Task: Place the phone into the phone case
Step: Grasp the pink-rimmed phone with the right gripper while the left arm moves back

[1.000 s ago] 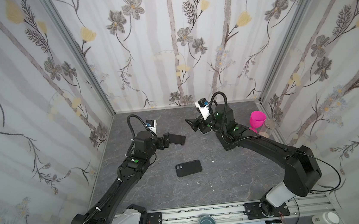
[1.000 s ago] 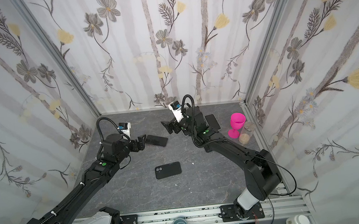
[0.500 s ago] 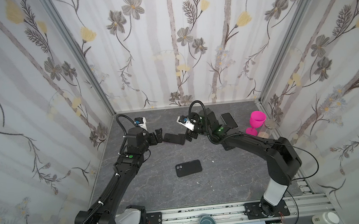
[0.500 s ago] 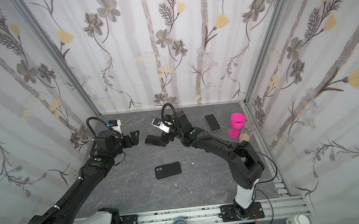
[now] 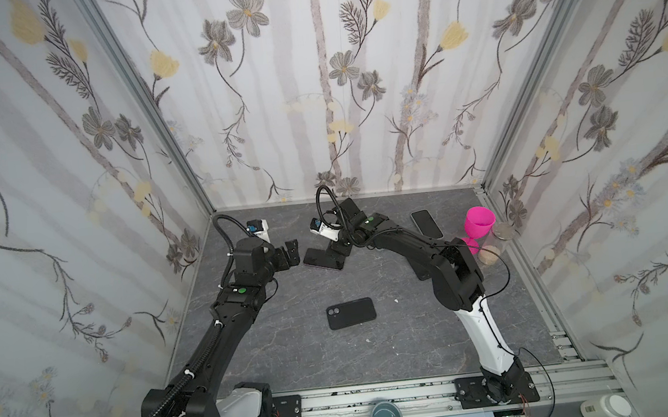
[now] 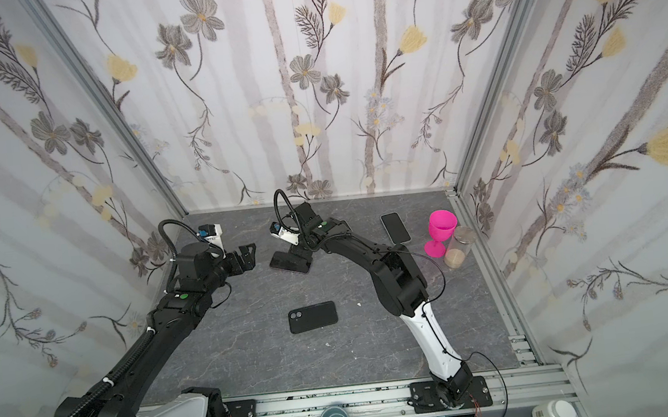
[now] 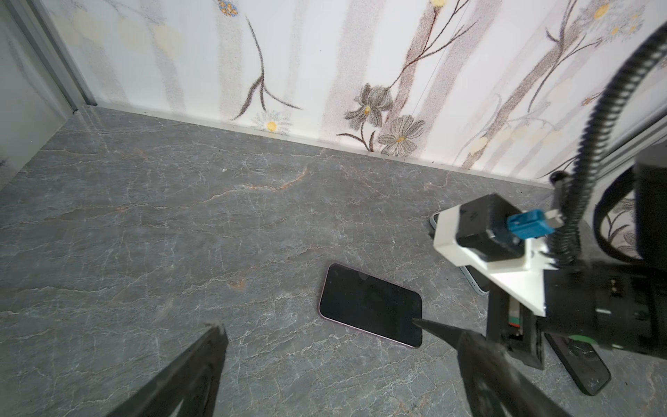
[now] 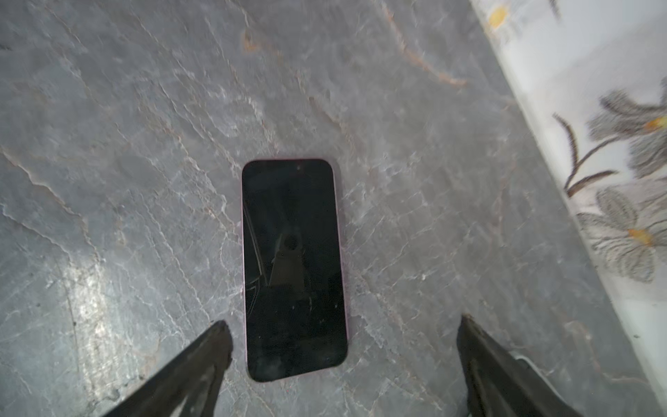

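Observation:
The phone (image 5: 322, 259) (image 6: 289, 262), dark-screened with a pink rim, lies flat and face up near the back of the table. The black phone case (image 5: 350, 313) (image 6: 312, 317), with two camera holes, lies apart from it nearer the front. My right gripper (image 5: 338, 247) (image 8: 343, 321) hangs open just above the phone's right end, its fingers either side of the phone (image 8: 292, 267). My left gripper (image 5: 290, 252) (image 7: 315, 324) stands open and empty just left of the phone (image 7: 371, 305).
A second phone (image 5: 426, 224) (image 6: 395, 228) lies at the back right. A pink goblet (image 5: 477, 227) and a glass jar (image 5: 494, 246) stand by the right wall. The back wall is close behind both grippers.
My left gripper has drawn back left. My right gripper came down and a little left towards the phone.

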